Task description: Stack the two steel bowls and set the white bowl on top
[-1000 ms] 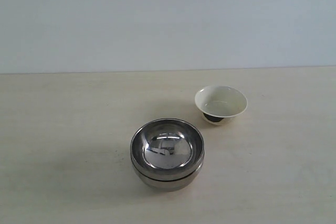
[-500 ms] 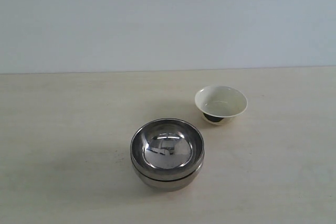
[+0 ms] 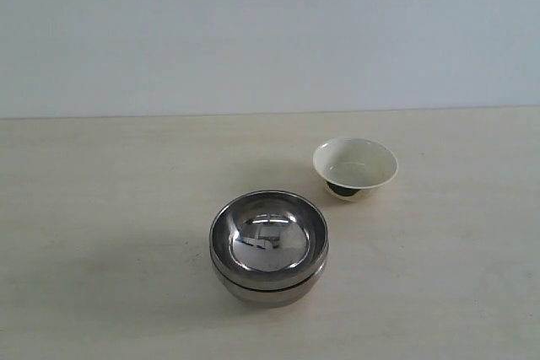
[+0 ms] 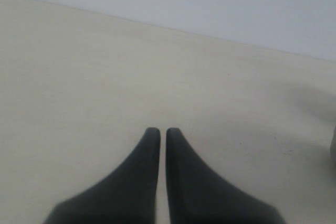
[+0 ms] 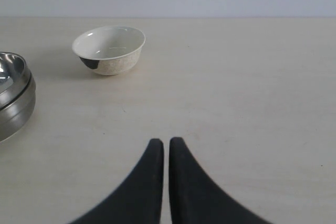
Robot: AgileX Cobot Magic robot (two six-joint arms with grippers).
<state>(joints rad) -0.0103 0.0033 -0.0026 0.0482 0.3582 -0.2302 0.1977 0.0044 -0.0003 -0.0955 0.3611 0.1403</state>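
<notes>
The two steel bowls (image 3: 268, 244) sit nested, one inside the other, near the middle front of the table; their edge (image 5: 13, 95) also shows in the right wrist view. The white bowl (image 3: 354, 168) stands upright by itself behind them to the right, seen too in the right wrist view (image 5: 108, 49). Neither arm appears in the exterior view. My left gripper (image 4: 158, 131) is shut over bare table, holding nothing. My right gripper (image 5: 164, 141) is shut as well, empty, well short of the white bowl.
The pale wooden table (image 3: 101, 208) runs back to a plain light wall (image 3: 270, 31). Nothing else stands on it.
</notes>
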